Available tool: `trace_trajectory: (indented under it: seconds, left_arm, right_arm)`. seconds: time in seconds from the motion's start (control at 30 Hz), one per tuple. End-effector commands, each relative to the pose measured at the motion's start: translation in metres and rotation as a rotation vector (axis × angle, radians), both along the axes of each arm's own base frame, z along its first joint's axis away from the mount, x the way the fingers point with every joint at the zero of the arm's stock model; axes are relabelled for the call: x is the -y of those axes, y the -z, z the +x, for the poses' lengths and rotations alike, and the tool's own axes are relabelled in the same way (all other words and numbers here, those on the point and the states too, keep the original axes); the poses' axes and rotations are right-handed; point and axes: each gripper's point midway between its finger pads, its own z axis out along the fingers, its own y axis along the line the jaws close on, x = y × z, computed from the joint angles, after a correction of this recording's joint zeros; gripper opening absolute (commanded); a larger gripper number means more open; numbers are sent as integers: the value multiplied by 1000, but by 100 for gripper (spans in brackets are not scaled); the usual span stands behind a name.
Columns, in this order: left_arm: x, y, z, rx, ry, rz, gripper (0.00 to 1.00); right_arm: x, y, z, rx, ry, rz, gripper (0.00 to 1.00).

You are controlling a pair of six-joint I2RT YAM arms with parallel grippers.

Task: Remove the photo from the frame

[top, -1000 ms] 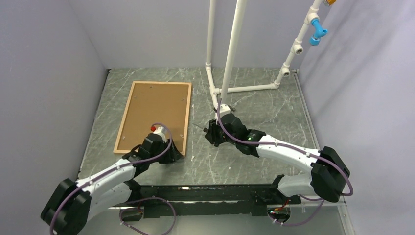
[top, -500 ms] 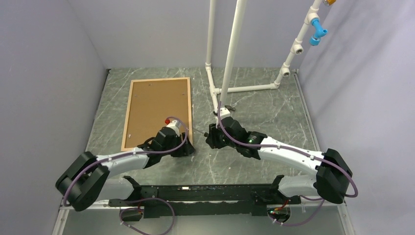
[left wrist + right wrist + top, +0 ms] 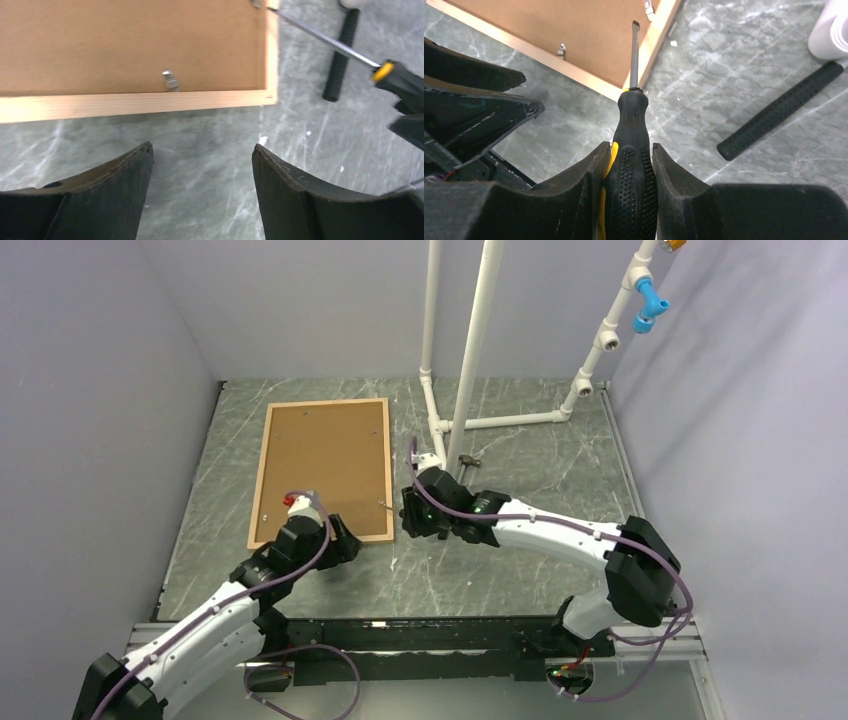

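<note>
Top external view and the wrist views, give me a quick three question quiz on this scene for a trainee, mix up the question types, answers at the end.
1. True or false: the right gripper is shut on the screwdriver.
2. What faces up inside the frame? A. the brown backing board B. the photo C. a mirror
3. Fill in: the left gripper is ____, holding nothing.
Key: 1 true; 2 A; 3 open.

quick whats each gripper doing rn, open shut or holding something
Left gripper: open, holding nothing, just short of the frame.
Right gripper: shut on the screwdriver, blade pointing at the frame.
</note>
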Motion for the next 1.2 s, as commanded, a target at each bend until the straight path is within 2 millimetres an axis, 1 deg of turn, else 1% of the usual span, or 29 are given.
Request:
trace_trajectory:
  seconds: [0.0,0.1,0.17,0.3,0.57,0.7,0.8,1.03,1.17]
  left_arm:
    - [-26,26,-8,-89,-123,22,74]
    - [-27,35,-9,-118,-128,29,73]
    - [-25,39,-10,-135,-114,35,72]
    - [-21,43,-10,-156,-92,40,72]
    - [-17,44,-9,-154,-73,32,71]
    - [-19,43,-8,-146,-79,37,71]
    - [-21,43,-9,-143,-84,39,71]
    - [-20,43,-11,-146,-80,27,71]
    - [-21,43,-13,-148,-81,33,71]
  right_arm:
    - [-20,-25,20,47,40,4,0]
    - [-22,-20,29,47,58,-46,0]
    - [-24,-14,30,37,56,-73,0]
    - [-25,-8,33,24,68,-106,0]
    - [-29,4,29,28,75,-176,0]
    - [-31,3,21,16,68,-211,0]
    - [-29,1,17,2,78,-224,0]
    - [-23,7,18,-7,108,-259,0]
    - [-23,5,15,-8,96,-241,0]
